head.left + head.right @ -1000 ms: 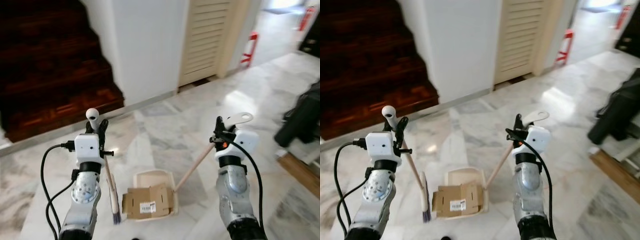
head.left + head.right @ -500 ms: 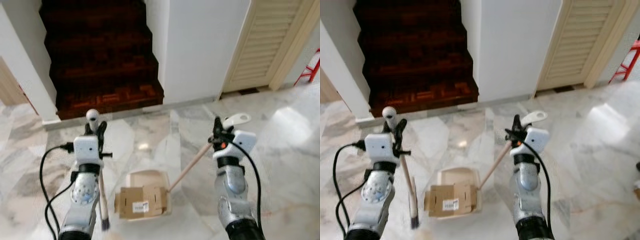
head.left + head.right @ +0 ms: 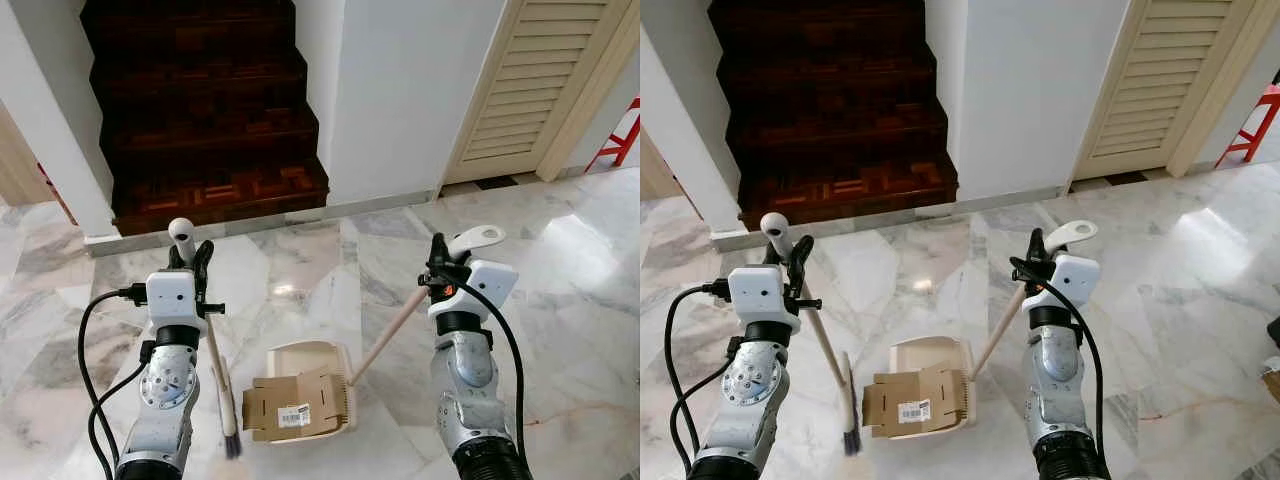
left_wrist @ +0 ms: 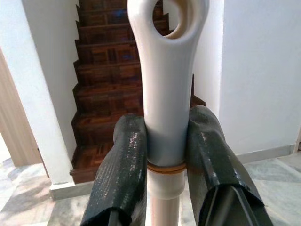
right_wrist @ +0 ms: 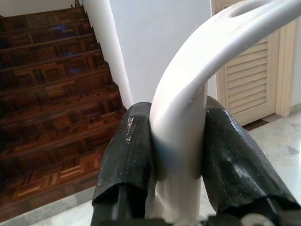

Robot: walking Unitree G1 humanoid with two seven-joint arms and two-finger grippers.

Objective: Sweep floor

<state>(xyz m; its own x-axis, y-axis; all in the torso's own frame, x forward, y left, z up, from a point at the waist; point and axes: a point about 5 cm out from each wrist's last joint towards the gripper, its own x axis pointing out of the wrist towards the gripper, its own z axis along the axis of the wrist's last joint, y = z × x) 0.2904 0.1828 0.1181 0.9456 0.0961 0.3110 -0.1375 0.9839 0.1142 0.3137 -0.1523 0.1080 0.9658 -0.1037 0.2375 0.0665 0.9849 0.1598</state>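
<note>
Partly hidden — dustpan [image 3: 300, 362] tray under cardboard [image 3: 296, 404].

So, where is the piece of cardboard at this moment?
In the left eye view, the cardboard lies in the dustpan on the marble floor, between both arms, with the broom on its left.

1. The right pincer [image 5: 178, 155] was clamped on a white curved handle [image 5: 197, 75], one black finger [image 5: 127, 155] pressed to each side of it.
2. The handle rose between the fingers and bent away, with an opening near its far end.
3. Beyond the pincer, dark wooden stairs [image 5: 51, 94] climbed upward.
4. A white wall [image 5: 150, 47] stood beside the stairs, and next to it a cream louvered door [image 5: 249, 80].
5. Pale marble floor [image 5: 273, 141] showed below the door.
</note>
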